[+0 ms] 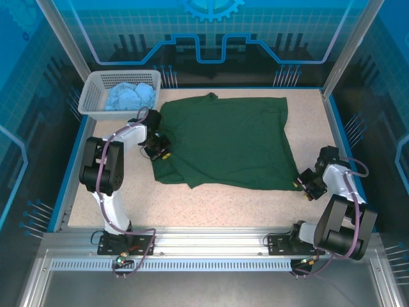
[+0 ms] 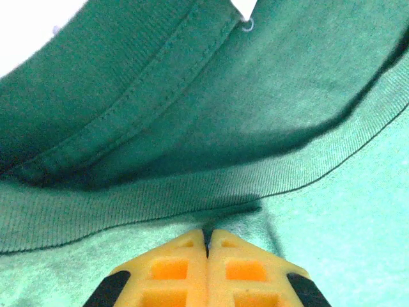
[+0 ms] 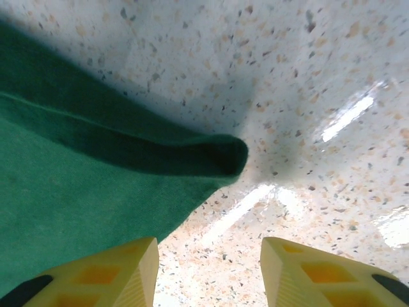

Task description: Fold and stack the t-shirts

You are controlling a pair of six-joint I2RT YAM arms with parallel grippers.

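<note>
- The right gripper (image 1: 305, 185) is sitting nearest of all, low over the speckled table (image 1: 223, 204) close to its right edge, at the near right corner of the dark green t-shirt (image 1: 230, 141).
- In the right wrist view, the right gripper (image 3: 208, 268) is standing open with a clear gap between its yellow fingers (image 3: 128, 268) and is gripping nothing. The left finger is hanging over the cloth (image 3: 64, 192), the right one over bare table (image 3: 319, 96), and the shirt's rolled corner is lying just ahead of the gap.
- The dark green t-shirt is lying spread across the middle of the table. Its body is mostly flat, its near left part is bunching into folds, and its far edge is reaching toward the back edge of the table.
- The left gripper (image 1: 158, 152) is pressing down on the shirt's left side, further back than the right one.
- In the left wrist view, the left gripper (image 2: 207, 240) is closing fully, with its orange-yellow fingers meeting. It is pinching the green fabric (image 2: 319, 224) at their tips, just below a ribbed hem band.
- A white lattice basket (image 1: 89, 96) is standing at the far left corner of the table, just beside the shirt's far left end.
- The light blue t-shirt (image 1: 131, 96) is lying crumpled inside that basket.
</note>
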